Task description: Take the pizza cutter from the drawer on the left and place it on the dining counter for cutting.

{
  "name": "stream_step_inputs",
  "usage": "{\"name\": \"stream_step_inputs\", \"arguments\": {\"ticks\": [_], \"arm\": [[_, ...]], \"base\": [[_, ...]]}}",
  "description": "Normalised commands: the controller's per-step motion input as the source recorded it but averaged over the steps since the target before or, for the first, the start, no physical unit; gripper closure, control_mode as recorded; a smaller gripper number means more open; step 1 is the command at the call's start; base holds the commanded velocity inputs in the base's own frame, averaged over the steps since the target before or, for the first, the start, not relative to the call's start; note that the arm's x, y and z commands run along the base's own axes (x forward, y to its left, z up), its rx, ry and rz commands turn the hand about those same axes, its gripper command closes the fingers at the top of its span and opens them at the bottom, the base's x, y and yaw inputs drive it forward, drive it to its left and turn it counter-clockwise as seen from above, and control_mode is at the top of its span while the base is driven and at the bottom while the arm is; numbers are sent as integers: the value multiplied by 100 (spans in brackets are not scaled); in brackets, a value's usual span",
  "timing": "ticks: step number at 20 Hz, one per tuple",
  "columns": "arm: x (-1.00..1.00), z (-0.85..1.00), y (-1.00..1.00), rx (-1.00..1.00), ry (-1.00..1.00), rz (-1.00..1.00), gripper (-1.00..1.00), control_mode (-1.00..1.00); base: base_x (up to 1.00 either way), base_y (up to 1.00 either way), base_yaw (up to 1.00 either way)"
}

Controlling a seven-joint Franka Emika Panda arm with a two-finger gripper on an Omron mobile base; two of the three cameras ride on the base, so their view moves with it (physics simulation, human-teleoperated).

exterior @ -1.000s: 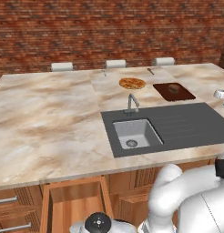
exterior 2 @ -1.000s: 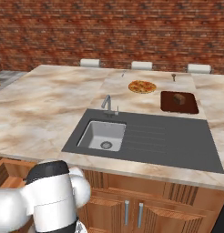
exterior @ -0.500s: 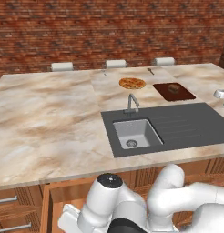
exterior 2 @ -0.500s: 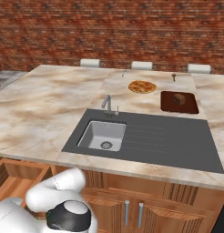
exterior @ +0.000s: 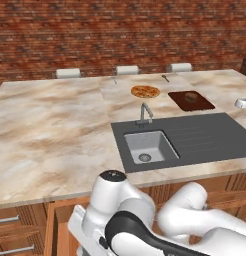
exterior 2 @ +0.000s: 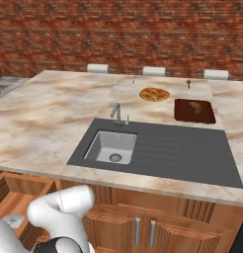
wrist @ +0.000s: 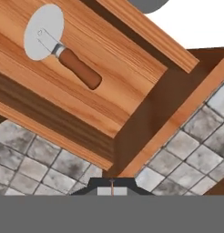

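— While your arm folds low in front of the island, where does the pizza cutter (wrist: 61, 51) lie?

— You see it in the hand view, flat on the light wood floor of the open drawer (wrist: 132, 68), its round grey blade toward one end and its reddish-brown handle pointing toward the middle of the floor. It touches neither drawer wall.

— And the gripper (wrist: 112, 187)?

— Your jaws are clenched together with nothing between them — the dark tips meet at the bottom of the hand view, over the grey floor tiles (wrist: 36, 164) just outside the drawer's front edge, well apart from the cutter.

— What do the base cameras give you?

— From the right base view, the drawer (exterior 2: 17, 195) stands pulled out under the left end of the dining counter (exterior 2: 49, 113), with a pale round shape on its floor beside the arm. On the counter itself, the sink (exterior: 147, 145) sits at the near edge, the faucet (exterior: 144, 113) behind it. A pizza (exterior: 145, 91) lies near the far edge, and a dark cutting board (exterior: 191, 100) lies just to its right.
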Motion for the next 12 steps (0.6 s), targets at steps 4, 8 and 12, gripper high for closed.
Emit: {"name": "stream_step_inputs", "arguments": {"ticks": [4, 8, 12], "arm": [[8, 0, 1, -10, 6, -10, 100, -100], [11, 4, 2, -13, 1, 12, 100, -100], [27, -5, 0, -15, 0, 25, 100, -100]], "base": [[0, 0, 0], [0, 0, 0], [0, 0, 0]]}}
